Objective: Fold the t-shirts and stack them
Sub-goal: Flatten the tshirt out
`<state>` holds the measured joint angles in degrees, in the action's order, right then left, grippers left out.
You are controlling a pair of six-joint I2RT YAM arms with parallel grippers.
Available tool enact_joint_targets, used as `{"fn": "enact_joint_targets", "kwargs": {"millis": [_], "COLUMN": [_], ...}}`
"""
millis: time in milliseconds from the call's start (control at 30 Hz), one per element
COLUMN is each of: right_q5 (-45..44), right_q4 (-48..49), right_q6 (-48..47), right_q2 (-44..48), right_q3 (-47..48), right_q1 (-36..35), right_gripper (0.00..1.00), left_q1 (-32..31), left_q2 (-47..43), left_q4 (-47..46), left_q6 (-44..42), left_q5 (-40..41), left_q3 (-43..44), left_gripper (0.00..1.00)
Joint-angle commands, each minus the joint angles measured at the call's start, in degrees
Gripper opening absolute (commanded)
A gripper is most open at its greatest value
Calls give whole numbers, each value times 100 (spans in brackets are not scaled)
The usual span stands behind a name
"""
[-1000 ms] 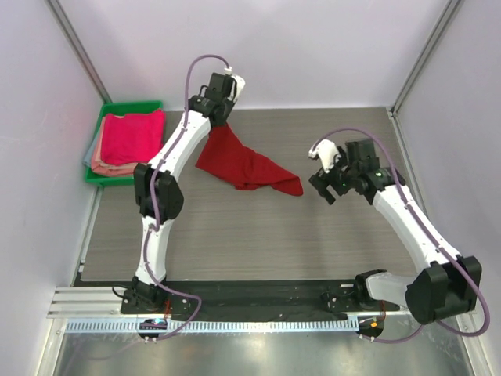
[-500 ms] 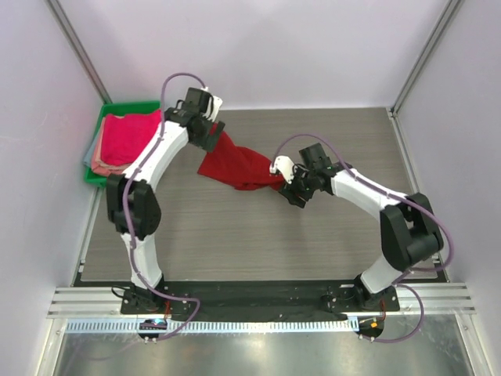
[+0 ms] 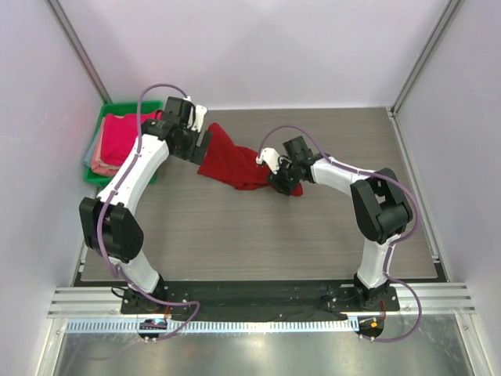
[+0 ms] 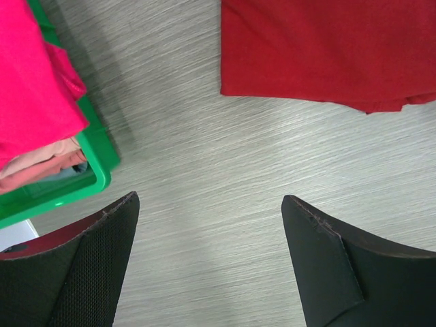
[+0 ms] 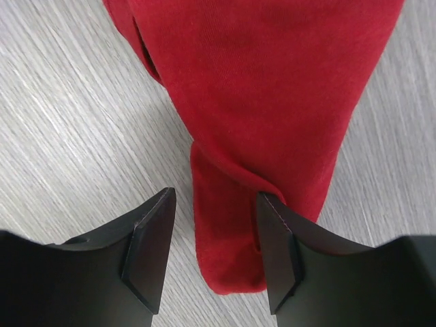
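While the deep red t-shirt (image 3: 233, 163) lies crumpled on the far half of the desk (image 3: 235, 235), left of centre, both arms reach in over it from opposite sides.

Left end effector (image 3: 199, 141): at the shirt's far-left corner, between the shirt and the green tray (image 3: 129, 104). In the left wrist view the left end effector (image 4: 210, 204) has its fingers spread wide over bare desk, with nothing between them. The red cloth (image 4: 320, 48) lies just beyond them.

Right end effector (image 3: 275, 174): over the shirt's narrow right-hand tail, and the tip still shows past it in the top camera. In the right wrist view the right end effector (image 5: 216, 197) is about half spread and straddles the folded tail (image 5: 272, 82). The right finger is against the cloth, but a strip of desk shows beside the left finger, so it is not clamped.

Surroundings: the tray sits at the desk's far-left corner, its rim (image 4: 102, 170) close beside the left finger. It holds a stack with a bright pink t-shirt (image 3: 125, 137) on top, a salmon t-shirt (image 4: 41, 160) under it and a grey layer (image 4: 68, 174) lowest.
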<state>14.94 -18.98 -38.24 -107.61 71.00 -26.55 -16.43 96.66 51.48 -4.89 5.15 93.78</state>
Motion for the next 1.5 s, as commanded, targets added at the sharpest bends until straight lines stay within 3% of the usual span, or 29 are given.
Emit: {"fn": "enact_joint_targets", "kwargs": {"millis": [0,133,200,233,267,467,767,1033,1167,1267,1467], "right_q5": [-88,-175,-272,-307,-342,-676,-712,-1054,-1468,-1468,-2345], "right_q4": [114,35,-26,-18,-26,-96,-571,-563,-563,-554,-195], "right_q6": [27,44,45,62,80,97,-175,-211,-377,-369,-465], "right_q2": [-32,-163,-304,-339,-374,-129,2162,2834,2921,3079,2755], "right_q3": [230,230,247,247,256,300,1493,2690,1913,1427,1468], "right_q1": [-26,-26,-26,-26,-26,-35,-219,-281,-272,-272,-88], "right_gripper": [56,56,50,46,32,2,2,2,2,1,1], "left_q1": [78,87,96,87,87,96,131,131,113,-27,-1080], "left_q2": [2,125,177,186,204,160,11,-200,-253,-122,28], "left_q4": [-42,-42,-51,-51,-42,-77,-218,-270,-262,1,-138], "left_q6": [84,110,145,146,146,102,-108,-188,-206,-311,-417], "left_q5": [-119,-137,-146,-163,-163,-119,-111,-172,-523,-1322,-1666], "left_q3": [53,167,202,228,237,238,360,273,167,272,-104], "left_gripper": [86,86,85,85,85,85,84,82,80,76,73]}}
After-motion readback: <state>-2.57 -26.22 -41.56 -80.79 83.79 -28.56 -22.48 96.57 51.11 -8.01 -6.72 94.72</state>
